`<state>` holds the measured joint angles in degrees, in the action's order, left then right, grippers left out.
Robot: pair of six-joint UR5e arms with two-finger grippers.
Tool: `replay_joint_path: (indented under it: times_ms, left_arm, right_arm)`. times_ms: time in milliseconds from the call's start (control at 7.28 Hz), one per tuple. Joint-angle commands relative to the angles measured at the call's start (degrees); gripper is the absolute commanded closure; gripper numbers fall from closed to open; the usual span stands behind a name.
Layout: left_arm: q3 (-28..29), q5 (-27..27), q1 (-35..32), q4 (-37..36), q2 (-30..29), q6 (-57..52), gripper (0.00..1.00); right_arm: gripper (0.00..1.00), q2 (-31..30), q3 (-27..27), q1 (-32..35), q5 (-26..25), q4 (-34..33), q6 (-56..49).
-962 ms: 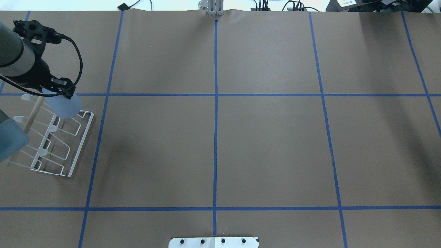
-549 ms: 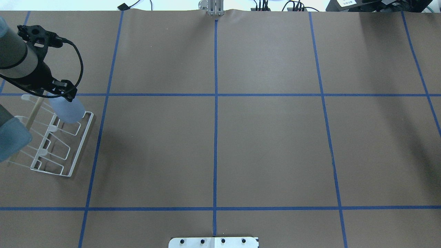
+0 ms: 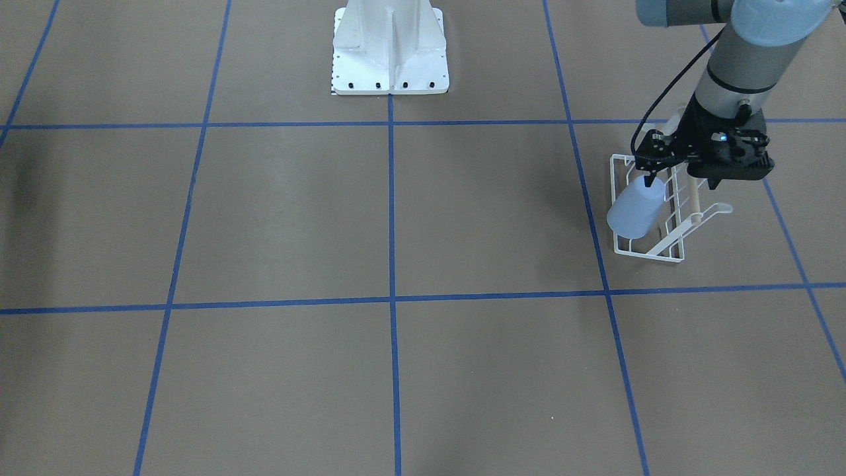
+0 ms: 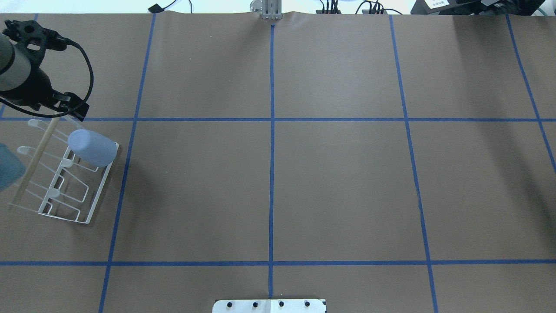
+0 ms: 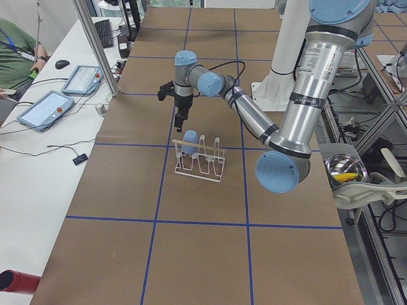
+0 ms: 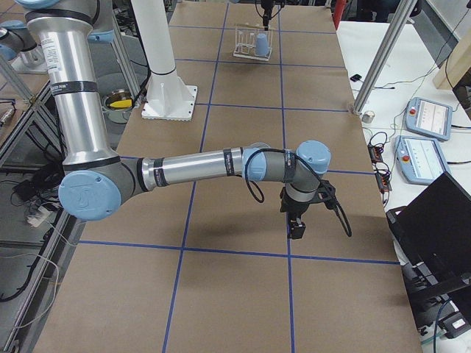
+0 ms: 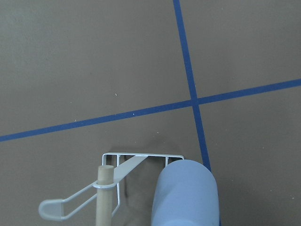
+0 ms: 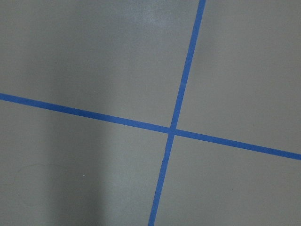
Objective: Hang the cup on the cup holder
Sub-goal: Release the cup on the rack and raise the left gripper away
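Pale blue plastic, smooth and handleless, the cup [image 4: 92, 148] sits mouth-down and tilted on the cup holder [image 4: 103, 182], at the rack's end farthest from the robot. Its narrower closed base points up and toward the left arm, and its wider rim lies low against the wire frame, so its inside is hidden. The holder is thin white wire, a rectangular frame with angled prongs [image 4: 54, 191] ending in rounded tips, and a light wooden rod [image 4: 34, 163] runs along its top. It stands on the matte brown paper of the table [image 4: 339, 174], which blue tape lines [image 4: 271, 174] divide into large squares. A white metal robot base [image 3: 390, 53] is bolted at the near middle edge. The left gripper [image 4: 74, 111] hangs above and just beyond the cup's base, apart from it. Its black jaws look parted, with nothing between them. The right gripper [image 6: 296, 229] shows only in the right side view, high over bare table far from the rack. Whether its jaws are parted or closed cannot be told.
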<state>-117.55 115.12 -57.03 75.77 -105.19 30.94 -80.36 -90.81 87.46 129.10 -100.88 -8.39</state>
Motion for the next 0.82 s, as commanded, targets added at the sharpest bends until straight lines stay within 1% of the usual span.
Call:
replay_joint_path:
  times_ms: [0, 275, 412, 549, 687]
  left_arm:
    - [-0.23, 4.46, -5.96, -0.63, 1.38, -3.51, 0.02]
    - [0.30, 5.46, -11.06, -0.28, 5.06, -14.26, 0.02]
    - [0.65, 5.90, -11.87, -0.10, 7.17, -15.19, 0.02]
    - [2.31, 6.08, -13.97, 0.16, 7.80, -15.29, 0.02]
    - [2.58, 6.08, -15.12, 0.08, 7.98, -15.38, 0.02]
  right_arm:
    - [0.00, -1.10, 0.19, 2.18, 2.28, -0.11, -0.05]
    - [0.00, -2.25, 0.46, 2.80, 2.21, -0.11, -0.05]
    - [0.00, -3.30, 0.46, 2.89, 1.95, -0.11, -0.05]
    - [0.00, -3.66, 0.54, 2.89, 1.94, -0.20, 0.04]
    - [0.00, -3.66, 0.46, 3.07, 1.94, -0.20, 0.13]
